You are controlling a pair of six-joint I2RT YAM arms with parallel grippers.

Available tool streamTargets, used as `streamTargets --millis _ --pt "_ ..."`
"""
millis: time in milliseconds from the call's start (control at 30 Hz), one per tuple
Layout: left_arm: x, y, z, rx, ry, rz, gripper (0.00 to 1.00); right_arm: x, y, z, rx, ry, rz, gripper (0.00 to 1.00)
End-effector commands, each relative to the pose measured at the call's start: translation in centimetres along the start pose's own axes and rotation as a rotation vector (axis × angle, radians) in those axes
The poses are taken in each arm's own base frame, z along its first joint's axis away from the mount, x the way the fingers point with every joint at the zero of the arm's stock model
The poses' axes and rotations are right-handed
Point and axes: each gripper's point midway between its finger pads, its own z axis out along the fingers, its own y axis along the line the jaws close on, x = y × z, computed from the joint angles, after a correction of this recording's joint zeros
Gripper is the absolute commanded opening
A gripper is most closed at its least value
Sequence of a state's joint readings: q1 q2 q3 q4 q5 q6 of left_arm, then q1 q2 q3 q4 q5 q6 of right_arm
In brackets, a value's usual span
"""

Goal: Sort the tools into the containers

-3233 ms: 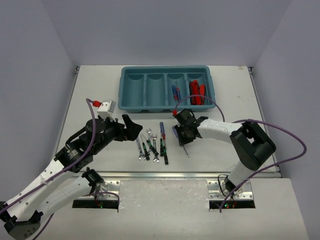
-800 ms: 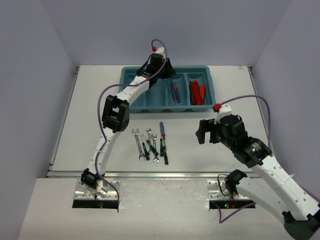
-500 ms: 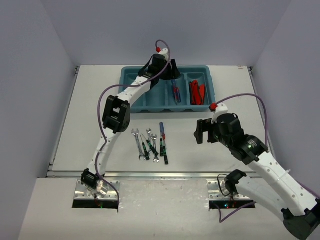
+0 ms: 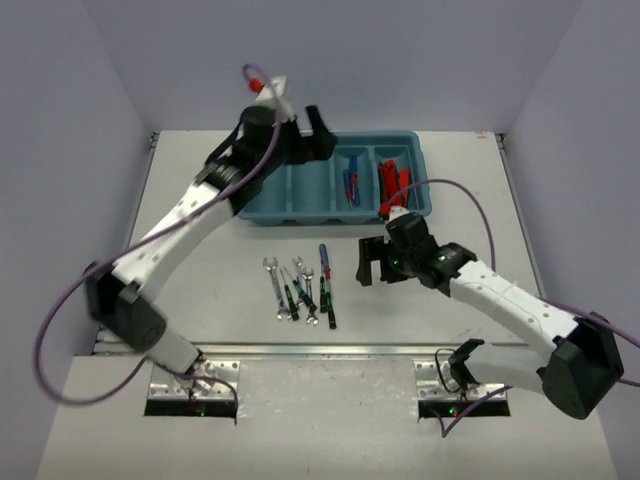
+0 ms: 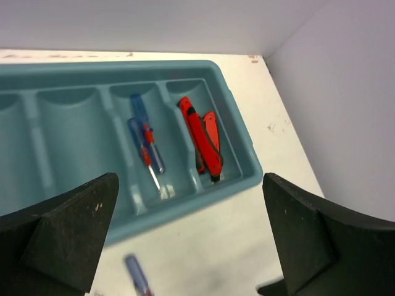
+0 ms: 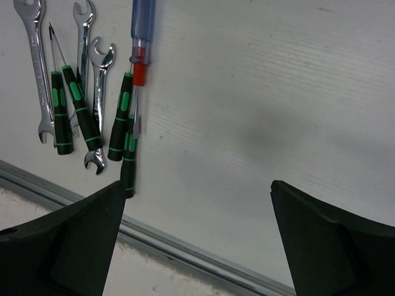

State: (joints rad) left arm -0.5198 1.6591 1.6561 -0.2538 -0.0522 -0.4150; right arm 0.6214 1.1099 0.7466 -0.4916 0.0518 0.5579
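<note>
Tools lying toward the bench's (image 4: 200, 270) near edge, right arm closer

Right end effector (image 4: 372, 262), fingers spread and gripping nothing, is hovering just right of the loose cluster: flat silver wrenches (image 6: 35, 61), slim green-black drivers (image 6: 80, 111) and a blue-handled screwdriver (image 6: 142, 24), all with long axes running near-to-far. Left end effector (image 4: 322, 135), likewise spread and empty, is hanging over the smooth teal tray (image 4: 262, 200) at the far edge, which is holding two blue screwdrivers (image 5: 145, 139) in its third compartment and red knives (image 5: 200, 139) in its rightmost.
</note>
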Motion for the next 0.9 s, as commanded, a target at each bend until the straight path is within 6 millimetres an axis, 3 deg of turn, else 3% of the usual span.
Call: streamTargets --millis 0,167,333,533,867 --pt "1.9 4.7 -9.6 -0.166 -0.059 -0.082 1.00 -2.0 4.2 2.9 -0.045 -0.049 0.067 0.97" --pt "7.7 7.6 -18.1 -0.162 -0.008 -0.077 1.00 -2.2 6.1 7.3 -0.015 -0.032 0.057 0.82" --pt "10.3 7.7 -22.1 -0.084 0.052 0.000 1.00 -2.0 6.0 11.3 0.058 0.014 0.029 0.60" --pt "12.2 8.9 -23.2 -0.079 0.037 0.036 1.00 -4.1 6.8 12.5 0.073 -0.005 0.012 0.48" --pt "12.5 8.1 -23.4 -0.011 0.032 0.045 1.00 -4.0 6.8 15.1 0.107 0.031 -0.018 0.37"
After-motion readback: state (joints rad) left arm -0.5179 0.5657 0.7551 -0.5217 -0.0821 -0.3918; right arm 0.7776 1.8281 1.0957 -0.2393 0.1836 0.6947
